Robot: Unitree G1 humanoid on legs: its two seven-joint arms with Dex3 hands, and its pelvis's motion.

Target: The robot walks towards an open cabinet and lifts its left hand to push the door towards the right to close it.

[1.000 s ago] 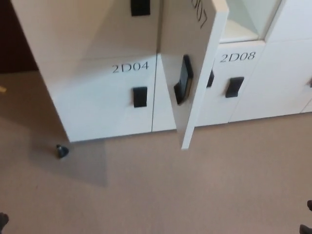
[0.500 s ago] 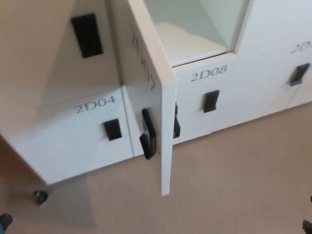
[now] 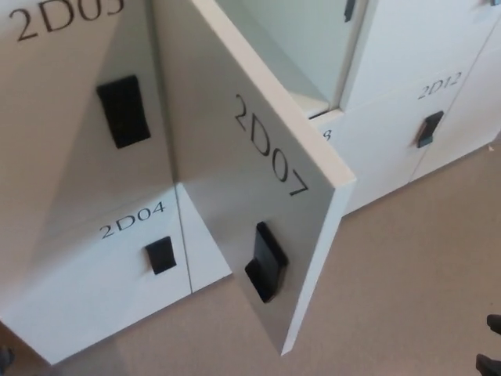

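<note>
The open white cabinet door [image 3: 235, 180], marked 2D07, swings out toward me across the middle of the head view. It has a black handle [image 3: 266, 262] near its lower edge. Behind it, the open compartment [image 3: 301, 47] shows pale walls and a shelf. A dark sliver of my left hand [image 3: 4, 359] shows at the bottom left corner, well away from the door. Small black parts of my right hand [image 3: 491, 345] show at the bottom right edge. Neither hand touches the door.
Shut white doors surround the open one: 2D04 [image 3: 129, 219] with its black handle [image 3: 160, 254] at lower left, another above it with a handle [image 3: 123, 111], and 2D12 [image 3: 438, 86] at right. Beige carpet [image 3: 407, 298] runs in front.
The whole picture has shifted: the camera has come closer and turned, so the 2D07 door now fills the middle. The small dark object on the floor has left the view.
</note>
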